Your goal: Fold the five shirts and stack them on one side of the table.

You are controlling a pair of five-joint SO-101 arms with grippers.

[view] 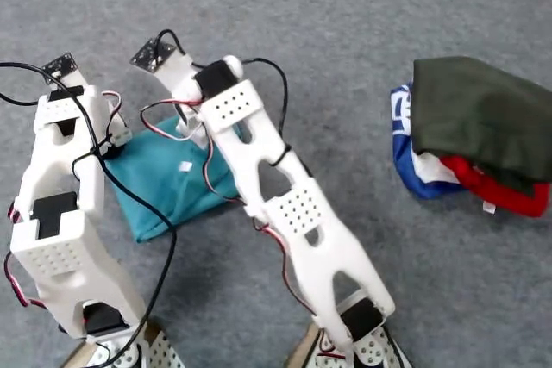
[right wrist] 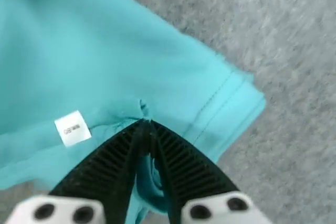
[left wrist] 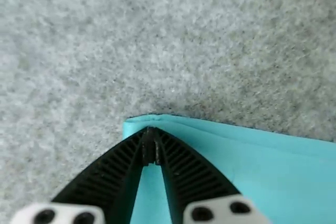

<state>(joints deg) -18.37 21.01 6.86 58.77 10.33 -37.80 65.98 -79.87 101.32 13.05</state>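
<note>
A folded teal shirt (view: 168,187) lies on the grey table at the left, partly under both arms. In the left wrist view my left gripper (left wrist: 150,146) is shut on the folded corner of the teal shirt (left wrist: 252,166). In the high view the left gripper (view: 116,141) is at the shirt's left far corner. My right gripper (right wrist: 143,129) is shut on a small puckered pinch of the teal shirt (right wrist: 79,51), close to a white label (right wrist: 72,128) and a hemmed sleeve edge. The right gripper (view: 191,133) sits at the shirt's far edge.
A pile of shirts lies at the right: a dark green shirt (view: 479,114) on top, a blue and white shirt (view: 407,157) and a red shirt (view: 504,196) below. Bare grey table (view: 345,66) stretches between the pile and the arms. Cables trail across the teal shirt.
</note>
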